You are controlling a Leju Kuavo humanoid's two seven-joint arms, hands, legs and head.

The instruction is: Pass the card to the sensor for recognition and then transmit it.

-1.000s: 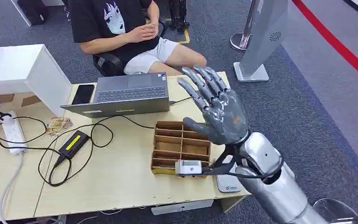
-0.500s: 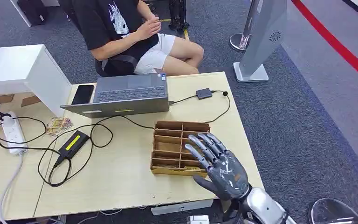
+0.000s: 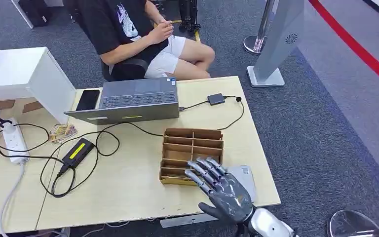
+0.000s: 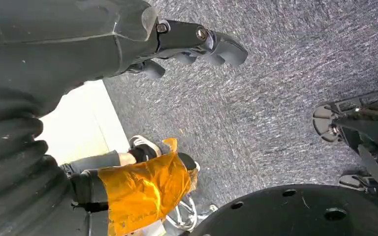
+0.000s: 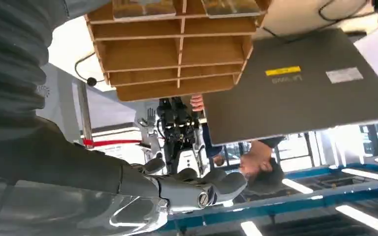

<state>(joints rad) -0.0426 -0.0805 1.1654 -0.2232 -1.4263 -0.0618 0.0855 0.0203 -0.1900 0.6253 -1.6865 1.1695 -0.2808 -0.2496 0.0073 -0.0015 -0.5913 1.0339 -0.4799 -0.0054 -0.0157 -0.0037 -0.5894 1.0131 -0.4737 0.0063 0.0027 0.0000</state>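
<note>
The sensor (image 3: 243,176) lies flat on the counter (image 3: 128,187), just right of the divided cardboard box (image 3: 192,143). The right hand (image 3: 219,190) hovers over its near left corner, fingers spread, holding nothing. The left hand (image 4: 187,42) hangs by the floor, fingers open.

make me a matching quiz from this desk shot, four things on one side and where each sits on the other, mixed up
Things:
1. phone
2. cardboard divider tray
3. white power strip
4. right hand

Places:
A. far left of the desk, with cables plugged in
B. open, over the near right corner of the tray
C. lying just left of the grey laptop
D. right half of the desk, in front of the laptop

Pairs: 1-C, 2-D, 3-A, 4-B
</note>
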